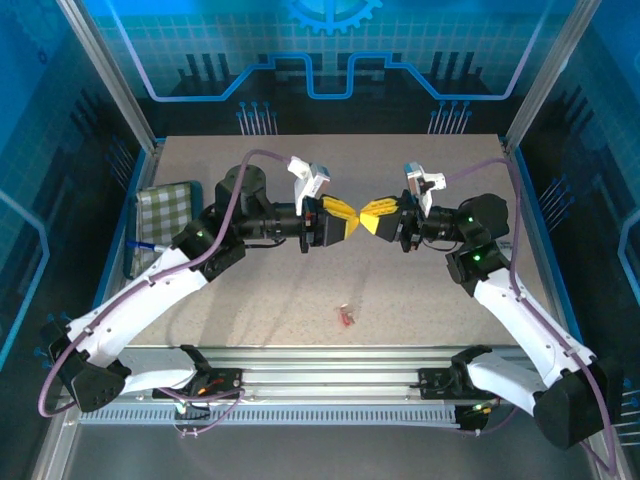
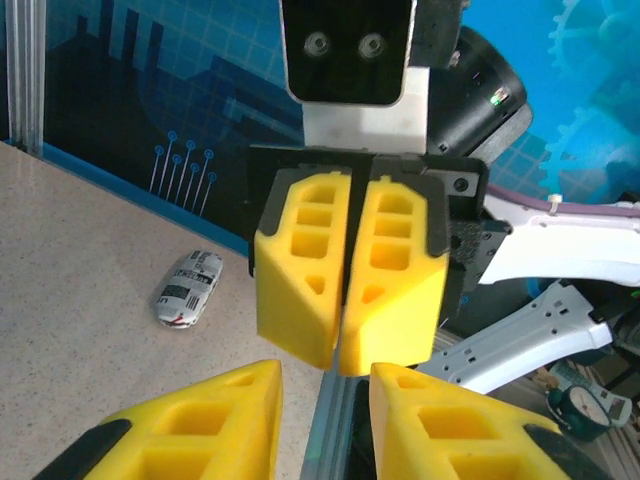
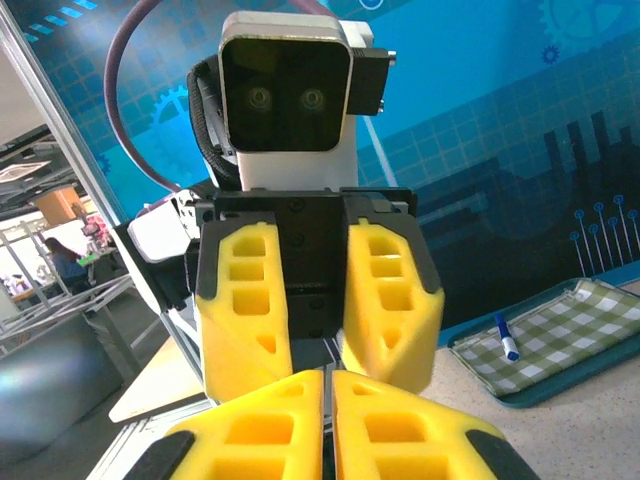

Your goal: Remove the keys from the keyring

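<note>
The left gripper [image 1: 348,220] is hanging part open and empty, tip to tip with the right gripper [image 1: 368,220], which is pinching shut on nothing visible. What may be the keys [image 1: 346,316], a reddish speck, is lying on the table [image 1: 250,300] nearward of the right gripper, midway between the arms.

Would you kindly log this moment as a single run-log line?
left gripper open | right gripper shut, nothing visible in it | tips facing mid-air | small item on table, untouched
</note>
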